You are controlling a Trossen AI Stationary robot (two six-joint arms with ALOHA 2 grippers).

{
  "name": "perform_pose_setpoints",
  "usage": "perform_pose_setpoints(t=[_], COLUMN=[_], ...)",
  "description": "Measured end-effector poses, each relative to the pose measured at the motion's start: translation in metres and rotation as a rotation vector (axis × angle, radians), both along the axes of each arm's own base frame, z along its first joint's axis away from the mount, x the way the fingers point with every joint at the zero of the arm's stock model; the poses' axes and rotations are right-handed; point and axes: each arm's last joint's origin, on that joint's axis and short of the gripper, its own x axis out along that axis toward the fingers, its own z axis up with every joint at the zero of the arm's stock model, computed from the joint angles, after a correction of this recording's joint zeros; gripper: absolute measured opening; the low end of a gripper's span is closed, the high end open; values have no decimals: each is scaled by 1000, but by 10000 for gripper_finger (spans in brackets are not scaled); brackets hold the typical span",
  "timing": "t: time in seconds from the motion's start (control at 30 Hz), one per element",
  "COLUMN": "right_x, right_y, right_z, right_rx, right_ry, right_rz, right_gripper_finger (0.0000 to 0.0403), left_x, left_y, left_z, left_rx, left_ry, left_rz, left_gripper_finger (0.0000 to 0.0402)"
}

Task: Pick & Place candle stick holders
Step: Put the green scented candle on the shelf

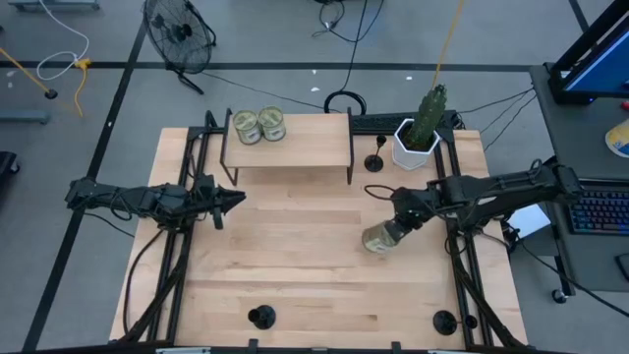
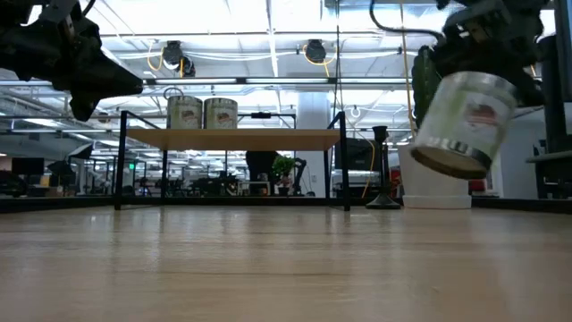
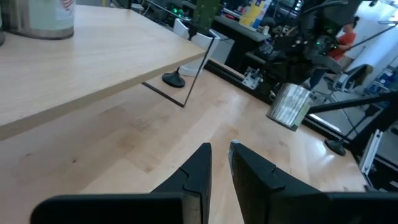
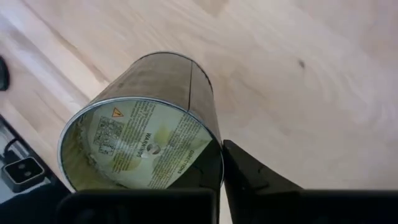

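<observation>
Three black candle stick holders stand upright on their round bases: one at the far right (image 1: 374, 162) by the shelf, also in the low view (image 2: 382, 170), and two near the front edge (image 1: 261, 317) (image 1: 444, 321). My right gripper (image 1: 398, 228) is shut on a metal candle tin (image 1: 378, 238), not on a holder, above the table's right half. My left gripper (image 1: 236, 200) is part open and empty at the left, in the air beside the shelf; its fingers also show in the left wrist view (image 3: 221, 158). My right gripper holds the candle tin by its side wall (image 4: 211, 155). One finger (image 4: 249, 177) lies on the outside of the wall. The other finger is inside the rim. The tin hangs tilted and lifted clear of the table (image 2: 465, 121).
A low wooden shelf (image 1: 288, 138) at the far side carries two more candle tins (image 1: 245, 126) (image 1: 271, 123). A cactus in a white pot (image 1: 418, 138) stands at the far right. Bare table lies between the arms and toward the near edge.
</observation>
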Motion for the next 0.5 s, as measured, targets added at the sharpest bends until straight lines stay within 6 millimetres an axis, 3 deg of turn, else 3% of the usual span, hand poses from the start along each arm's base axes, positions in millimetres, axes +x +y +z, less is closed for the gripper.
perform_pose_setpoints(t=[0.33, 0.5], right_x=[50, 78], right_y=[-2, -8], right_z=[31, 49], right_rx=[-129, -208], right_ry=[-55, -99], right_rz=[149, 226], right_gripper_finger=[0, 0], left_x=[0, 1], left_y=[0, -3], left_z=[1, 2], left_rx=[-47, -105], left_ry=[-19, -37], left_rz=[8, -80], left_gripper_finger=[63, 63])
